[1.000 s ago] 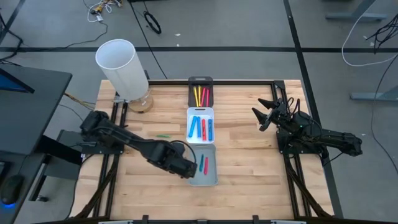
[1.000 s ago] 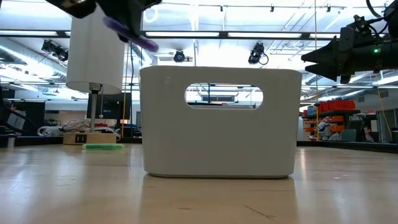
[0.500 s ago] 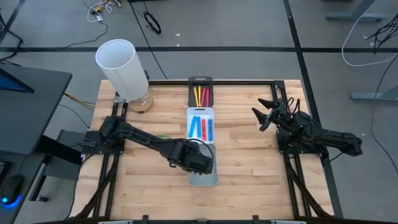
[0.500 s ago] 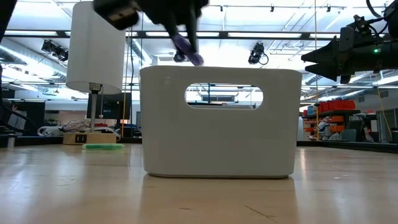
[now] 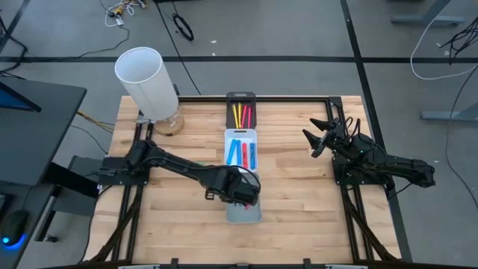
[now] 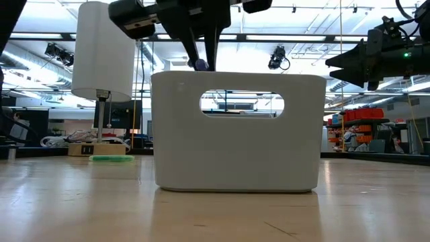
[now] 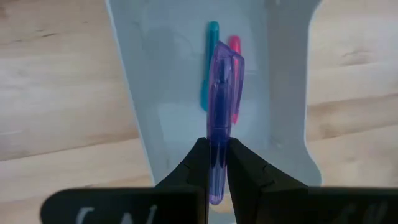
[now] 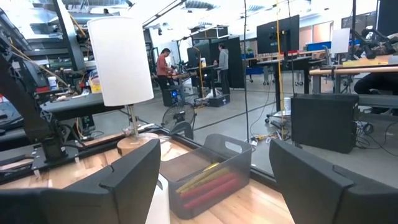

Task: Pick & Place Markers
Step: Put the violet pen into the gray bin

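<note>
High view: left pincer point(image 5: 243, 193) hangs over the grey tray point(image 5: 244, 214) on the tabletop point(image 5: 179, 224); right pincer point(image 5: 315, 138) waits, spread wide. Left wrist view: fingers point(image 7: 194, 163) clamp a purple marker point(image 7: 220, 118) above blue point(image 7: 210, 62) and pink point(image 7: 235, 68) markers.

Robotics lab: workbenches point(image 8: 348, 65), monitors point(image 8: 277, 36), cables point(image 5: 441, 52) across floor.

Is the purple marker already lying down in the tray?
No, the left gripper holds the purple marker above the grey tray.
</note>
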`<control>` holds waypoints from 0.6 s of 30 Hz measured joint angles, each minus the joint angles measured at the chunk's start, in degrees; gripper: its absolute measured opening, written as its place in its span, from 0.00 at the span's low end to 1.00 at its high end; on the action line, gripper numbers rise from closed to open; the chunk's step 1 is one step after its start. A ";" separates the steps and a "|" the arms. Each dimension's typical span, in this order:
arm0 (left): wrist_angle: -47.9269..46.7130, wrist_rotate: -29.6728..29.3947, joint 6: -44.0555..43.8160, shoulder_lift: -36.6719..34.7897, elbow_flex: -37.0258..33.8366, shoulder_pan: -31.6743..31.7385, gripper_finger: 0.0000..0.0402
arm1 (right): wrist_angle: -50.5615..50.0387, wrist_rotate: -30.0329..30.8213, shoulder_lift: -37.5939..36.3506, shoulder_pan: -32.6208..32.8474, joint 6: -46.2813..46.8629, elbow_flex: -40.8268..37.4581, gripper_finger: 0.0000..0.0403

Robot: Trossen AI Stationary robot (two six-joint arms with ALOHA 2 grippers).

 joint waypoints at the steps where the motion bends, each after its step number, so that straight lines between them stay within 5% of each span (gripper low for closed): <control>1: -0.06 -0.10 -0.02 0.32 0.00 0.13 0.09 | 0.02 0.00 0.00 0.00 0.01 0.00 0.75; 18: 3.72 3.52 0.11 7.72 -0.07 1.72 0.09 | -0.08 0.02 -0.02 -0.02 0.00 0.00 0.75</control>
